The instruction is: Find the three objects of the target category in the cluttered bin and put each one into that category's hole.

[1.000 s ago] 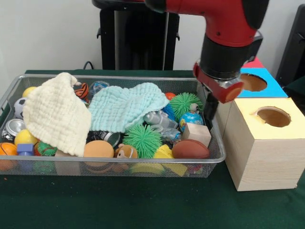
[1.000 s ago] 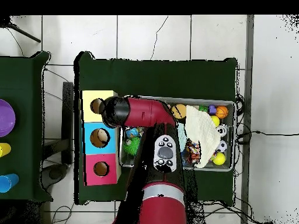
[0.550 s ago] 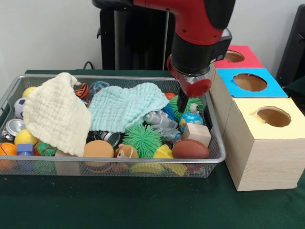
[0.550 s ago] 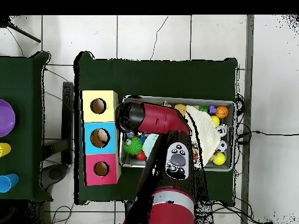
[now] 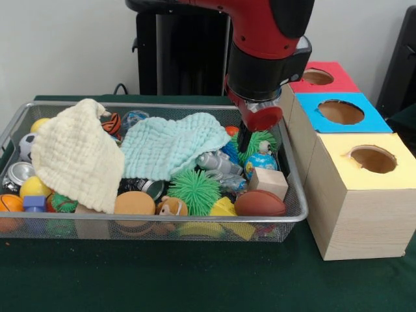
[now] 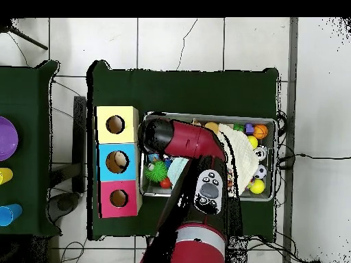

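Observation:
A wire bin holds mixed toys. My gripper hangs from the red arm over the bin's right front part, its tip in the air, clear of a green spiky ball. Just below it lie a small globe ball, a crushed silver can and a wooden block. A second green spiky ball sits nearer the front. Right of the bin stand the yellow box, blue box and red box, each with a round hole. In the overhead view the arm's wrist hides the gripper.
A cream cloth and a light blue cloth cover much of the bin. A brown football, an orange ball, a small bear and several small balls at the left end lie around them.
The arm has swung from over the gap beside the yellow box to the left, to above the bin's right front part. Over the last half second it shifted only slightly.

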{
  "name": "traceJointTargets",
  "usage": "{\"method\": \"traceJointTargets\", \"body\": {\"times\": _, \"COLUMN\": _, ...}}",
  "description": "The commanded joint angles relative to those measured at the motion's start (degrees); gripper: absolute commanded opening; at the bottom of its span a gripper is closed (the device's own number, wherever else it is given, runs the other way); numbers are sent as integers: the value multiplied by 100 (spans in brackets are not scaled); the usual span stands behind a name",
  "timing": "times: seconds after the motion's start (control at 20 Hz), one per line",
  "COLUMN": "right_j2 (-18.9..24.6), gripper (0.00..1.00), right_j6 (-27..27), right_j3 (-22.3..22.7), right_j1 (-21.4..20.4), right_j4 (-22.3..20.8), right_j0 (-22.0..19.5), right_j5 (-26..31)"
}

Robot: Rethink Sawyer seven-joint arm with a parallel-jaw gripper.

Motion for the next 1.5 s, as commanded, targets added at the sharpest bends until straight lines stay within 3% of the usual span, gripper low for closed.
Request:
{"method": "traceJointTargets", "body": {"times": 0.05, "right_j2": -174, "gripper": 0, "right_j6": 1496, "right_j3": -654, "right_j1": 568, "right_j4": 403, "right_j0": -33, "right_j5": 813}}
{"method": "traceJointTargets", "body": {"times": 0.25, "right_j2": -272, "gripper": 0, "right_j6": 1507, "right_j3": -1187, "right_j1": 886, "right_j4": 468, "right_j0": -41, "right_j5": 1044}}
{"method": "traceJointTargets", "body": {"times": 0.75, "right_j2": -366, "gripper": 0, "right_j6": 1450, "right_j3": -2006, "right_j1": 1475, "right_j4": 636, "right_j0": -141, "right_j5": 1241}}
{"method": "traceJointTargets", "body": {"times": 1.05, "right_j2": -498, "gripper": 0, "right_j6": 1640, "right_j3": -2323, "right_j1": 1617, "right_j4": 819, "right_j0": -15, "right_j5": 1478}}
{"method": "traceJointTargets", "body": {"times": 1.5, "right_j2": -693, "gripper": 0, "right_j6": 1977, "right_j3": -2427, "right_j1": 1596, "right_j4": 1107, "right_j0": 289, "right_j5": 1802}}
